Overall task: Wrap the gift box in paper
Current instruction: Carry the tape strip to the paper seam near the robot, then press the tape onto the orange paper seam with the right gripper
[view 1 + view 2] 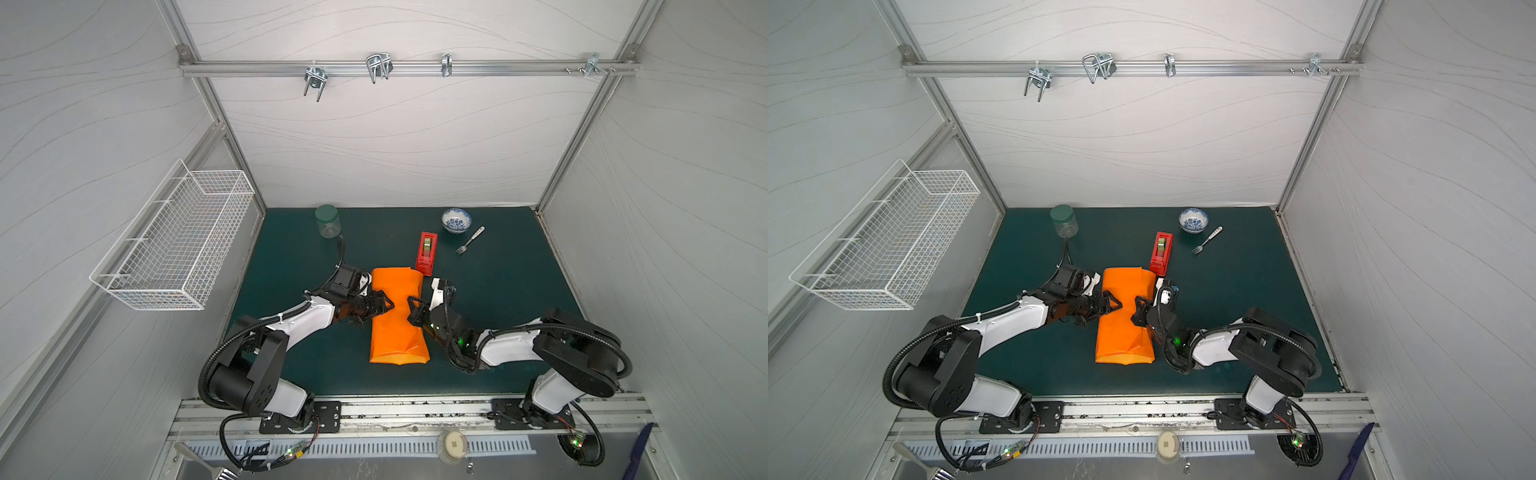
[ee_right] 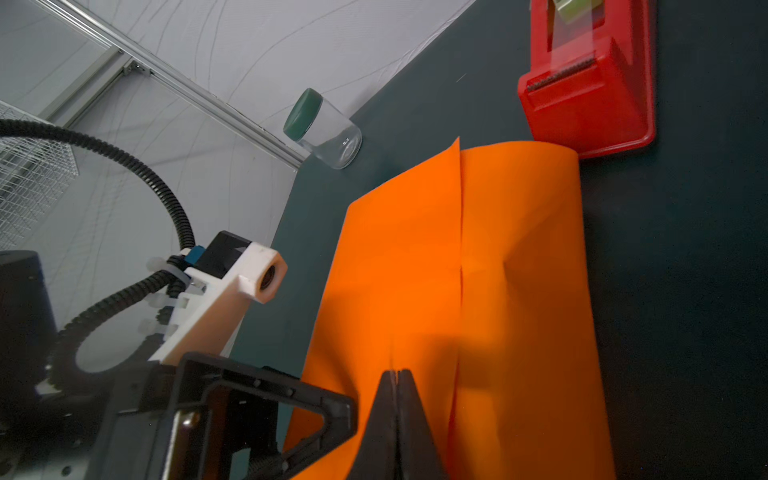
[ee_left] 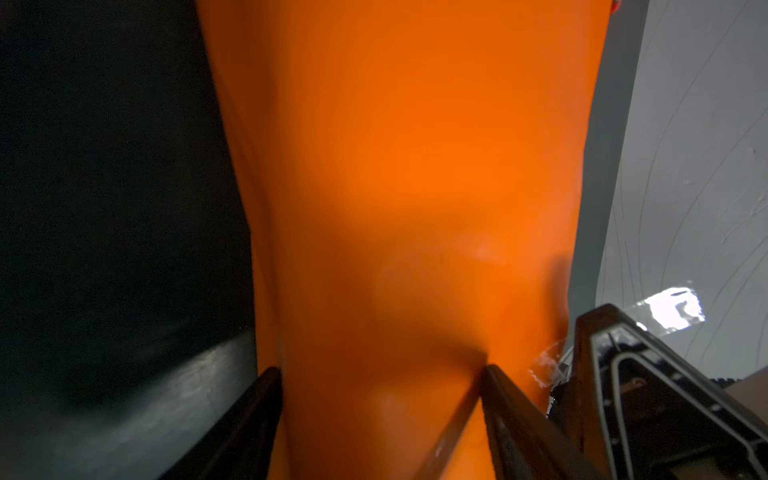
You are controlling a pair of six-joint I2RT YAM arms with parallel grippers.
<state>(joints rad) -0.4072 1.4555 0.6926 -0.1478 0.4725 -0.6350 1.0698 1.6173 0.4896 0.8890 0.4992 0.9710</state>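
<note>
Seam step: left gripper [image 1: 386, 302], jaws spread, rests on the paper [image 1: 399, 340]; right gripper [image 1: 412, 308], closed empty-looking, should press the seam [image 2: 461, 232] flat without dragging.

Matt orange paper [image 1: 395, 336], seemingly smooth

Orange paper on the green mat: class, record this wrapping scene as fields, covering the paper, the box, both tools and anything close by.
Paper: bright orange thin sheet, folded into a long sleeve, edges overlapping on top
Gift box: not visible
Left tool: jaws apart, over the sleeve
Right tool: shut, tip on the sleeve's top
Nearby: red plastic tape dispenser by the sleeve's far corner
</note>
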